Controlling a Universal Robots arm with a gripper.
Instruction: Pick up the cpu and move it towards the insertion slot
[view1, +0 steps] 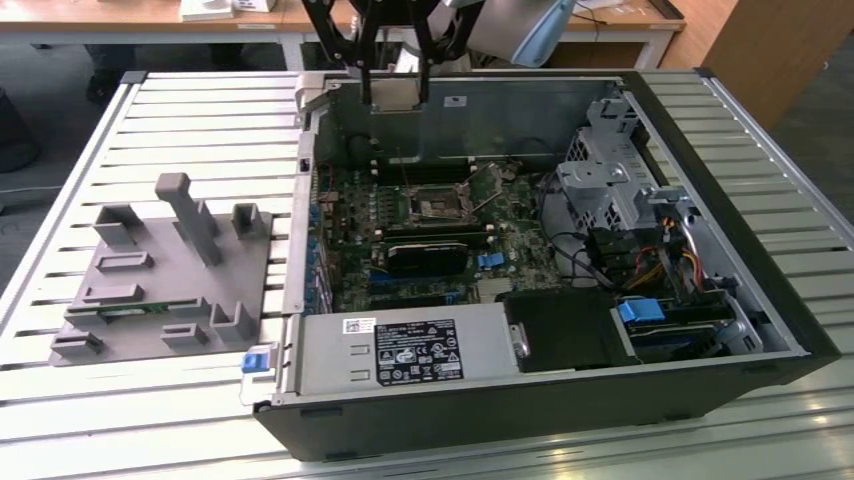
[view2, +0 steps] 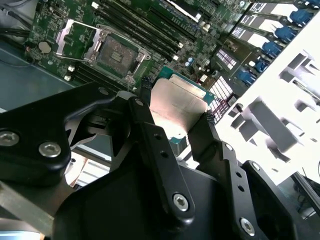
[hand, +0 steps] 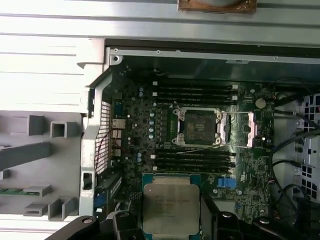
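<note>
While its fingers are clamped on the cpu (hand: 170, 208), the gripper (view2: 175, 117) hangs above the open computer case (view1: 747, 290). The insertion slot (hand: 199, 127) lies inside that case, apart from the cpu.

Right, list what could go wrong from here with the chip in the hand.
1. The hand holds the cpu only by two opposite edges, so it may slip or twist in the grasp.
2. The insertion slot sits deep in the open computer case between memory slots and loose cables; the wide black fingers could snag them on the way down.
3. The cpu could tilt relative to the socket, so it might meet the slot askew.
</note>
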